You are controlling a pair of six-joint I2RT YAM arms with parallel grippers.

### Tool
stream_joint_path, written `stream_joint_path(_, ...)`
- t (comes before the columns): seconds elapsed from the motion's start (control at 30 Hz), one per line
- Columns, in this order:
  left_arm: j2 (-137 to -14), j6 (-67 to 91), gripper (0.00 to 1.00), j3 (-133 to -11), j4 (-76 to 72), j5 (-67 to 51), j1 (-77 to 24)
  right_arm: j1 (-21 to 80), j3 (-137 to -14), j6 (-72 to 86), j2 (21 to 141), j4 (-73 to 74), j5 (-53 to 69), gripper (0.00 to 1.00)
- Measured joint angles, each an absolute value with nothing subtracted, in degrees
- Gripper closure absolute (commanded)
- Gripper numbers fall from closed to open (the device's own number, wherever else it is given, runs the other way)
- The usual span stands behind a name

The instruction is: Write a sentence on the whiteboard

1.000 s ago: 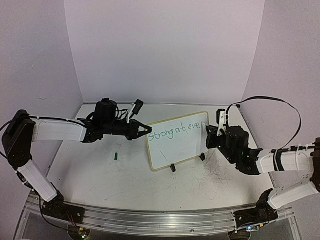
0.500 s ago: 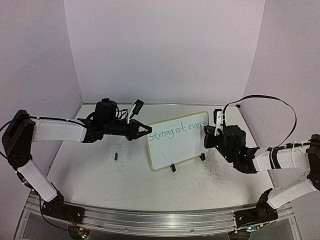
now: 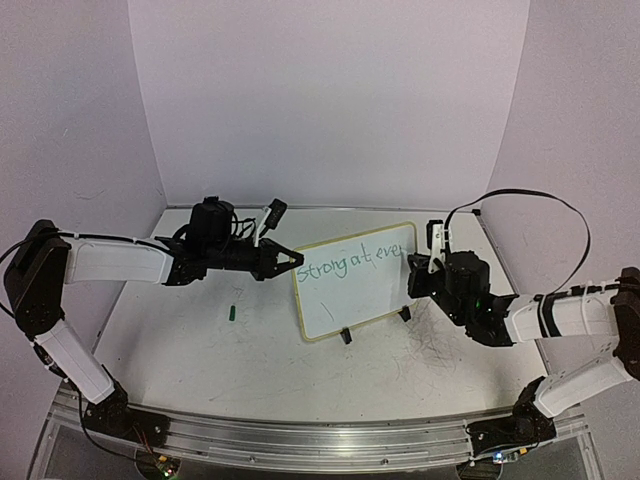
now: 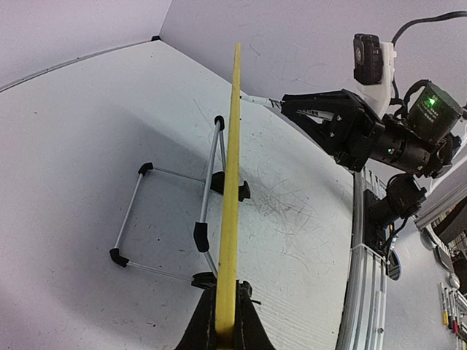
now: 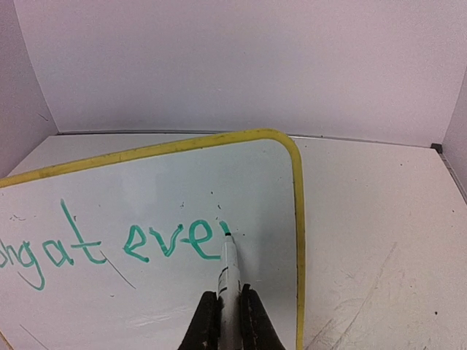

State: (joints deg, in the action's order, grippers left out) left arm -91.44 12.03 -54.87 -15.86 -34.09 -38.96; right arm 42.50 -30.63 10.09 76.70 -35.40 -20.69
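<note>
The left gripper (image 4: 226, 322) is clamped tight onto the yellow-framed white rectangular whiteboard (image 4: 232, 182) by its edge. The right gripper (image 5: 229, 302) squeezes a white green-tipped marker (image 5: 229, 266), its tip touching the green handwritten sentence (image 5: 109, 244), "strong at eve".

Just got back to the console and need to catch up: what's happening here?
The left gripper is shut on the left edge of the whiteboard, steadying it. The right gripper holds a marker, tip on the board at the end of the green sentence, which reads "strong at eve". A small green piece lies on the table near the left arm.
</note>
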Motion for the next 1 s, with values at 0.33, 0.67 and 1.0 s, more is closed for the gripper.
stream_joint_path(0.33,-91.44,12.05,1.00,-54.87,-15.86,-34.06,-38.96,42.50,-30.20,11.74,76.38,-34.17,-20.23,1.00)
stream_joint_path(0.67,-91.44,12.12,1.00,-54.87,-15.86,-34.04,-38.96,42.48,-30.22,11.99,76.38,-33.87,-20.10,1.00)
stream_joint_path(1.0,-91.44,12.16,1.00,-54.87,-15.86,-34.04,-38.96,42.46,-30.32,10.72,76.38,-34.48,-20.50,1.00)
